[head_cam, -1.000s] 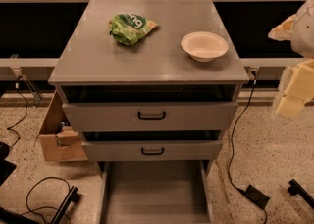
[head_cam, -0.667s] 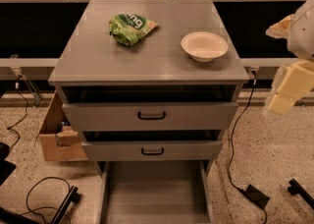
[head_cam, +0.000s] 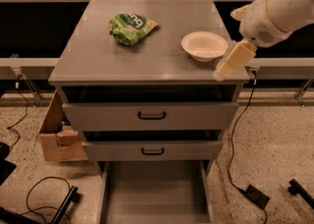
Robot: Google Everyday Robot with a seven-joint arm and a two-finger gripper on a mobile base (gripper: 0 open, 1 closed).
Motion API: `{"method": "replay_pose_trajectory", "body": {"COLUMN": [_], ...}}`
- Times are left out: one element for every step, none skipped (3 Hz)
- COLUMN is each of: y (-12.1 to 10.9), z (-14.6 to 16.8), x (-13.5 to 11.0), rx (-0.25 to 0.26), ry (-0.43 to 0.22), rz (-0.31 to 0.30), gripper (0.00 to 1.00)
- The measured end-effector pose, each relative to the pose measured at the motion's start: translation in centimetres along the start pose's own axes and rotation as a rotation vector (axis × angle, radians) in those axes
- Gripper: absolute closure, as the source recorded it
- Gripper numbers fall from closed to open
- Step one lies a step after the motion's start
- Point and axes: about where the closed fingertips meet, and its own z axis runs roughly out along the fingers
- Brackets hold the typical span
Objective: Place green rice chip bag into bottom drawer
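The green rice chip bag (head_cam: pixel 130 27) lies crinkled on the grey cabinet top (head_cam: pixel 98 56), toward the back left. The bottom drawer (head_cam: pixel 156 193) is pulled out at the foot of the cabinet, its flat grey floor bare. My gripper (head_cam: pixel 230 61) hangs from the white arm at the right, over the cabinet's front right corner, just right of the white bowl and well right of the bag. It holds nothing that I can see.
A white bowl (head_cam: pixel 204 46) sits on the cabinet top at the right. Two upper grey drawers with black handles (head_cam: pixel 151 115) are shut. A cardboard box (head_cam: pixel 59 134) stands at the cabinet's left. Cables and a power brick (head_cam: pixel 256 196) lie on the speckled floor.
My arm and gripper have swung left from beside the cabinet to over its front right corner. The bag, bowl and drawers have not moved.
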Motion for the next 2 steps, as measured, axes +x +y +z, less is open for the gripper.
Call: {"method": "replay_pose_trajectory", "body": {"y": [-3.6, -3.7], "z": [4.5, 5.4], "x": [-3.3, -4.5], "rx": [0.048, 0.041], "ry": [-0.064, -0.079], "rz": [0.043, 0.108], "gripper": [0.0, 0.0]}}
